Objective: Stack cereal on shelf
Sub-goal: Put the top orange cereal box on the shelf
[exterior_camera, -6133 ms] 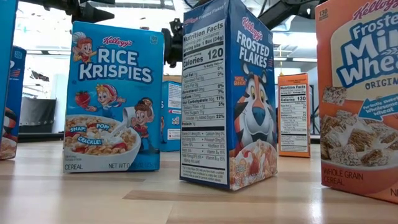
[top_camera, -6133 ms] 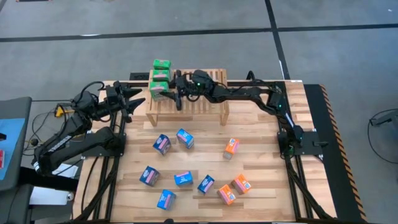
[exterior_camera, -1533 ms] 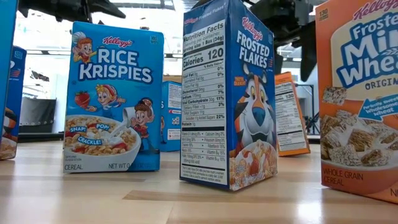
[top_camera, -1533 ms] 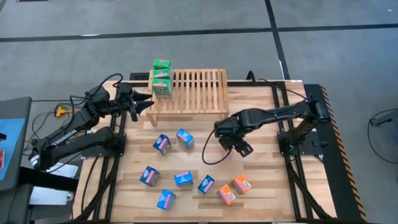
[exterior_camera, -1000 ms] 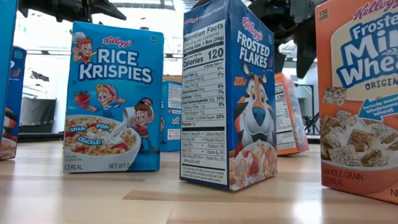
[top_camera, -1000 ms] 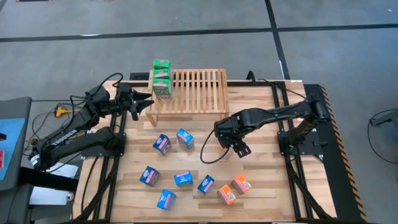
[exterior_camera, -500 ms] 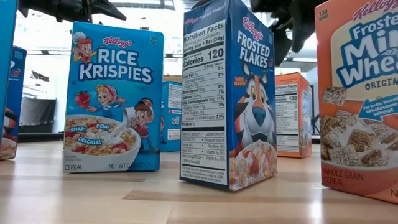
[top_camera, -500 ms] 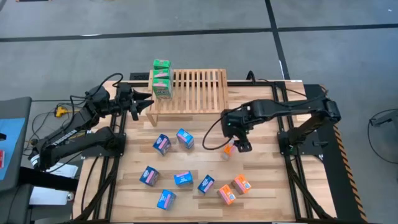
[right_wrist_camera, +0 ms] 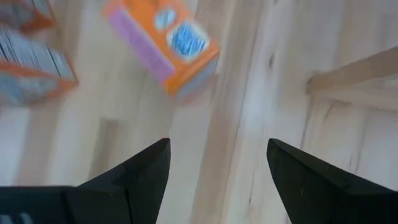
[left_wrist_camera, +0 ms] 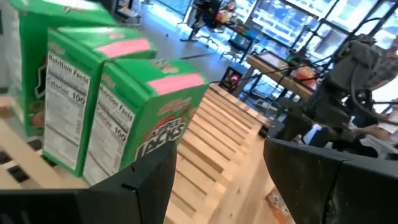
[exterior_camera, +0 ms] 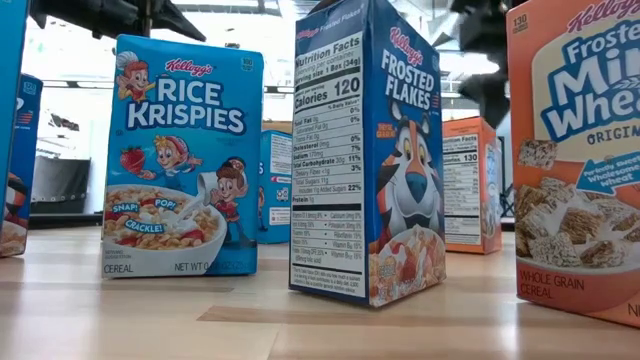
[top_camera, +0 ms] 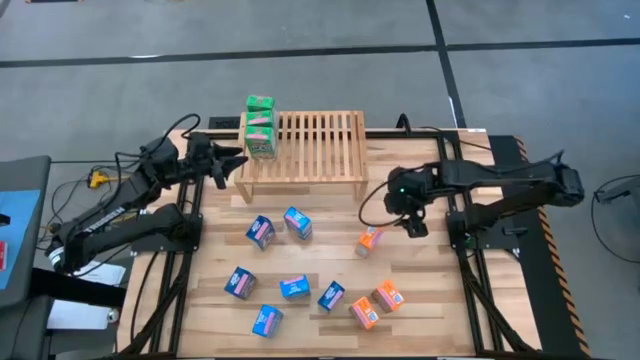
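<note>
**Both grippers empty, one orange box loose below the right arm**

From above, the wooden shelf stood at the far middle of the table. Green cereal boxes were lined up at its left end. The left gripper hovered just beside that end, fingers spread and holding nothing. The right gripper hung over the table to the right of the shelf, also spread and empty. An orange box lay on the boards near it, apart from the fingers. Two blue boxes sat in front of the shelf. Four more blue ones lay nearer the front edge, with two orange boxes to their right.

At table height, a Rice Krispies box and a Frosted Flakes box stood upright close to the camera. A large orange Mini-Wheats box filled the right edge. A smaller orange box stood farther back.

The left wrist camera showed green boxes standing on the shelf slats, with the left gripper's fingers apart and clear of them.

The right wrist camera showed the orange box on the boards beyond the spread fingers, untouched, and a shelf leg to one side.
</note>
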